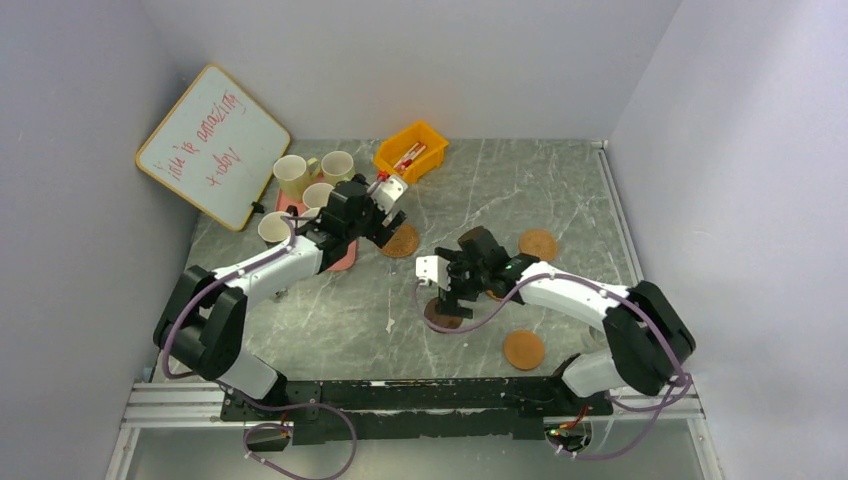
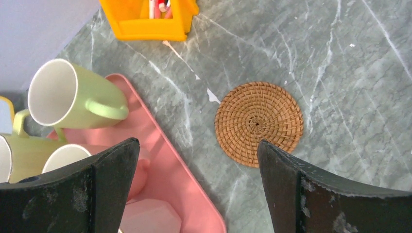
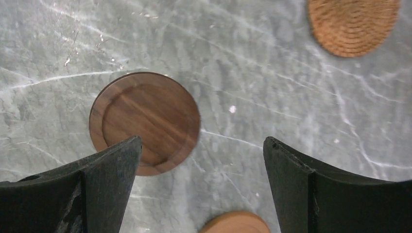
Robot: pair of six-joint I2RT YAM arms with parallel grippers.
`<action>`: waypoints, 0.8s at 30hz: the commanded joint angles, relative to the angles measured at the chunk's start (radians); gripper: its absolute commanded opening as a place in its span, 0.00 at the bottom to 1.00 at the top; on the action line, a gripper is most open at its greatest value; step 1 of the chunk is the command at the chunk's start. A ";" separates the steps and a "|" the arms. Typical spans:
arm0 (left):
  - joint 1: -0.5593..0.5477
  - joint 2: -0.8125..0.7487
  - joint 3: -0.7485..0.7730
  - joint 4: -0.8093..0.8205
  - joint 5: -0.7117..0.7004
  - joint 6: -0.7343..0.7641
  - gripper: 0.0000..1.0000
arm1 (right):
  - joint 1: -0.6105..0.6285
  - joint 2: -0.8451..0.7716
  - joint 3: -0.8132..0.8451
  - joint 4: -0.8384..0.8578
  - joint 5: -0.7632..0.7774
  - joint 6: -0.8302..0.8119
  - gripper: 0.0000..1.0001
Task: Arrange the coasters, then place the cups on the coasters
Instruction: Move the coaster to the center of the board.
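Several cups stand on a pink tray (image 1: 345,255) at the back left; two pale green cups (image 2: 73,97) (image 2: 24,155) stand upright in the left wrist view, beside a pink one (image 2: 65,156). My left gripper (image 2: 198,143) hangs open over the tray's edge, with a woven coaster (image 2: 259,124) just beyond its right finger. A dark brown coaster (image 3: 145,119) lies flat by the left finger of my open right gripper (image 3: 201,141), an orange-brown coaster (image 3: 235,223) below it. Plain orange coasters (image 1: 538,244) (image 1: 523,349) lie to the right. Both grippers hold nothing.
A yellow bin (image 1: 410,150) with small items stands at the back centre, close to the left gripper (image 1: 378,228). A whiteboard (image 1: 212,145) leans on the left wall. Grey walls close in the marble table (image 1: 560,190) on three sides.
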 commanded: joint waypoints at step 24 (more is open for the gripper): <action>0.039 0.036 -0.104 0.160 -0.066 -0.117 0.96 | -0.079 0.279 0.078 0.097 0.336 0.113 1.00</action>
